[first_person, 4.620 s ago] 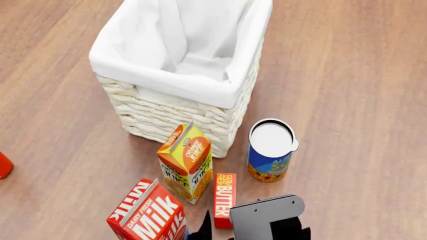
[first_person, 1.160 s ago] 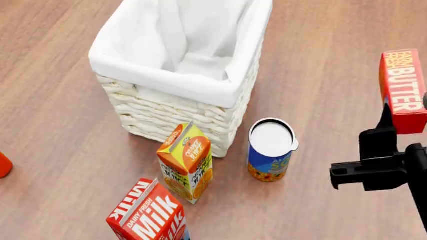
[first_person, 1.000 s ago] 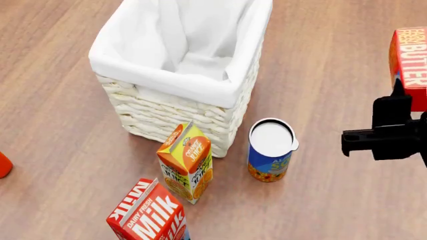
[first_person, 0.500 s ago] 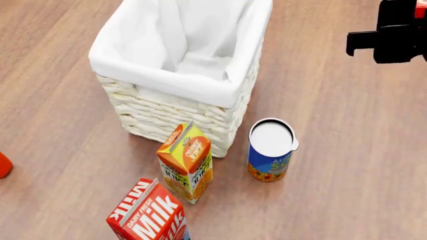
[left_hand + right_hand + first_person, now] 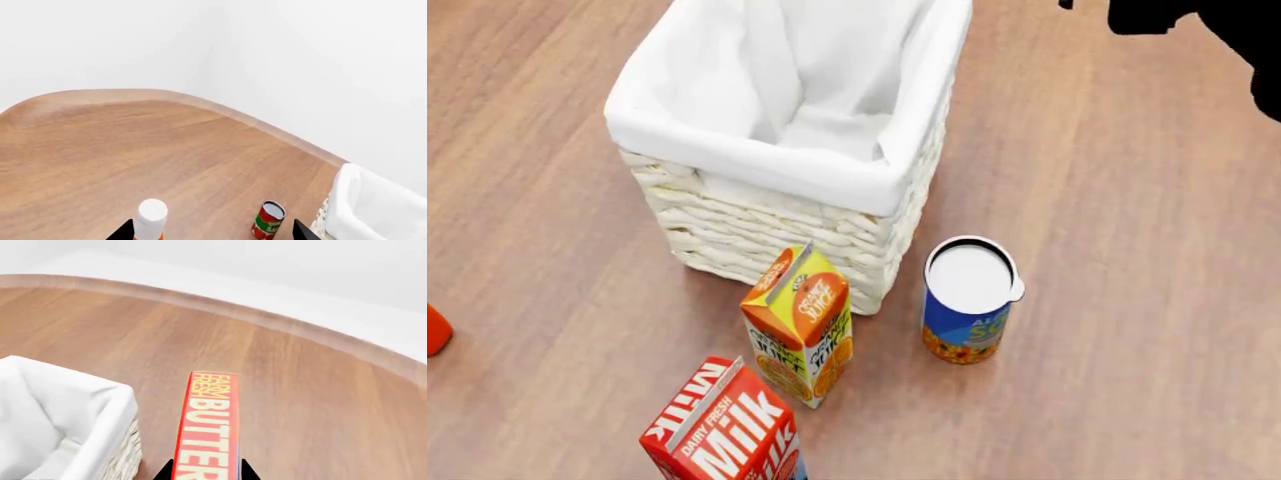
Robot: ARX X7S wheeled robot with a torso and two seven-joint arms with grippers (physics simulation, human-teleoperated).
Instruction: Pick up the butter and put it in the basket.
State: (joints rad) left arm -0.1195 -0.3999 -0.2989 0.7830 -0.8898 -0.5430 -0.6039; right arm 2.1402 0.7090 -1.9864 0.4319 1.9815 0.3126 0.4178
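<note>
The right gripper (image 5: 205, 475) has its jaws tight on the butter (image 5: 208, 425), held up in the air just beside the basket (image 5: 100, 405). The box looks light, stiff and smooth; holding its flat sides seems best. The left jaws: open and empty.

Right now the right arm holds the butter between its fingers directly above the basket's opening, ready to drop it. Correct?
Not quite. In the right wrist view the butter is held between the fingers, but it hangs over bare table beside the basket, not above its opening.
</note>
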